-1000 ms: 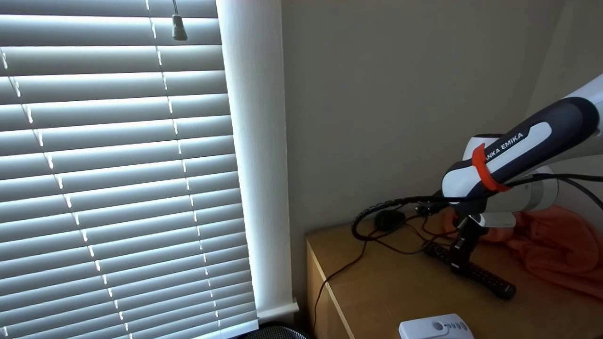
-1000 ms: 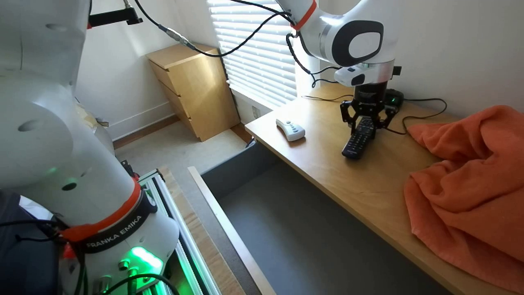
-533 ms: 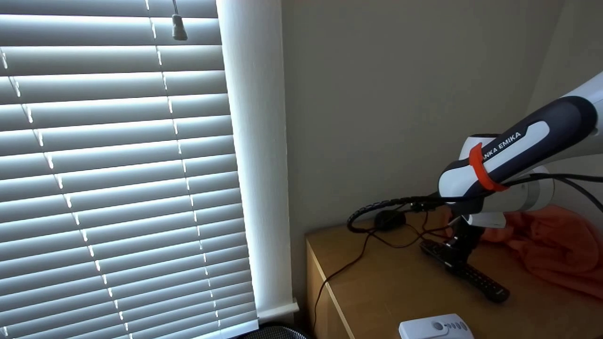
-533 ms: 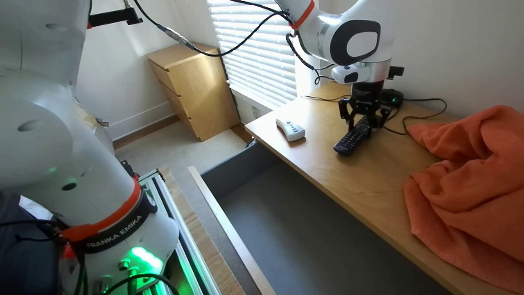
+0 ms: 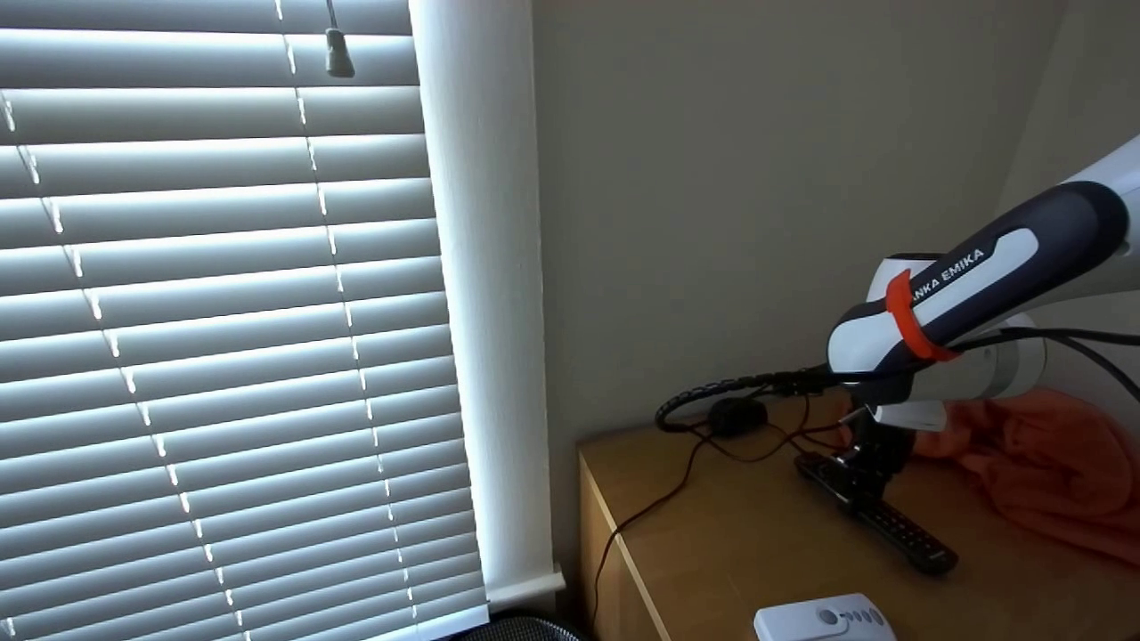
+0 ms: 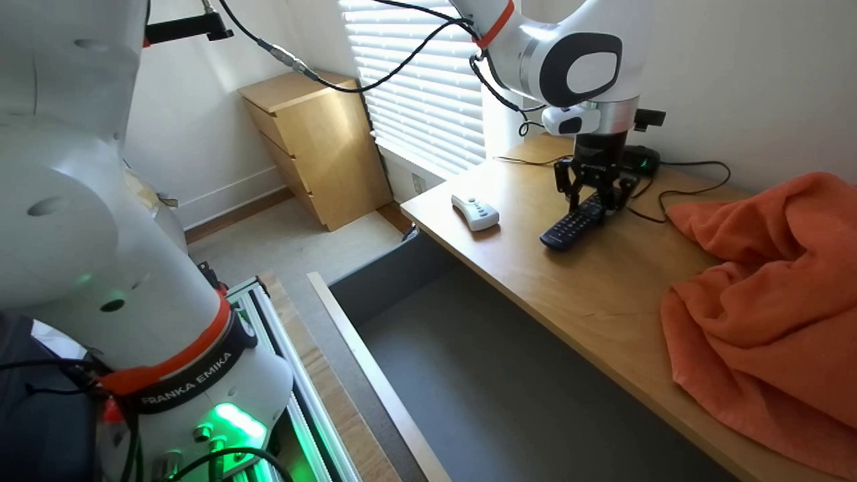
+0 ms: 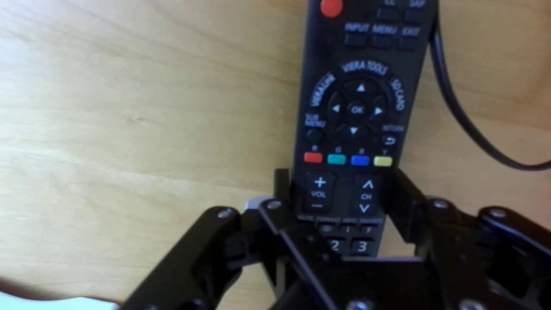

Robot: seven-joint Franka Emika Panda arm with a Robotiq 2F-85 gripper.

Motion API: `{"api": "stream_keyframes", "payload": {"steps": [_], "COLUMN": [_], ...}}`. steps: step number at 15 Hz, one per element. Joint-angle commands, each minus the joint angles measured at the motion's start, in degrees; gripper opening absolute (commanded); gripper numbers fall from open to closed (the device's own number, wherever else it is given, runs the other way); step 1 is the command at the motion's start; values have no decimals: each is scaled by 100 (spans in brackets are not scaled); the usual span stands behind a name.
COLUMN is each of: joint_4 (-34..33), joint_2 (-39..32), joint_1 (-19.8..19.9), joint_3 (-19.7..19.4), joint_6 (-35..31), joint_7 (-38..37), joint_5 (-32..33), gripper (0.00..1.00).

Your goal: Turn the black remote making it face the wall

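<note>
The black remote lies flat on the wooden top with its buttons up, in both exterior views (image 5: 907, 532) (image 6: 573, 228) and in the wrist view (image 7: 357, 107). My gripper (image 6: 592, 209) points straight down around its middle; it also shows in an exterior view (image 5: 859, 499). In the wrist view, the fingers (image 7: 340, 191) press against both long edges of the remote, at the volume and channel keys. The remote's number-key end is partly hidden by the gripper there. The plain grey wall (image 5: 712, 223) stands behind the wooden top and also shows in an exterior view (image 6: 750, 73).
A flat white device (image 6: 475, 212) lies near the top's corner. An orange cloth (image 6: 770, 301) is heaped beside the remote. A small black object with a cable (image 6: 641, 161) sits by the wall. A thin cable (image 7: 456, 107) runs close to the remote. An open drawer (image 6: 455, 375) juts out below.
The gripper and remote have turned together. In the view with the robot base, the remote's near end has swung left and slightly back. The turning is smaller in the last half second.
</note>
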State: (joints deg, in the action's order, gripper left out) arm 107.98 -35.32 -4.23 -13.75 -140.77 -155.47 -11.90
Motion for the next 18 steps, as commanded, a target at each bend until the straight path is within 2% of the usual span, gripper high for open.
{"api": "stream_keyframes", "payload": {"steps": [1, 6, 7, 8, 9, 11, 12, 14, 15, 18], "joint_4": [9, -8, -12, -9, 18, 89, 127, 215, 271, 287], "joint_2": [-19, -47, -38, -20, 17, 144, 242, 440, 526, 879], "joint_1": [-131, -181, -151, -103, -85, 24, 95, 187, 138, 568], "joint_3": [-186, -284, -254, -201, -179, -81, -28, 37, -56, 306], "joint_6": [-37, -31, -2, -6, -40, -137, -170, -298, -457, -192], "joint_7": [-168, -177, -176, -176, -174, -176, -176, -58, 58, 1320], "joint_5": [-201, -308, -306, -328, -321, -236, -177, -177, 55, 65], "gripper": [31, 31, 38, 81, 82, 95, 99, 100, 100, 100]}}
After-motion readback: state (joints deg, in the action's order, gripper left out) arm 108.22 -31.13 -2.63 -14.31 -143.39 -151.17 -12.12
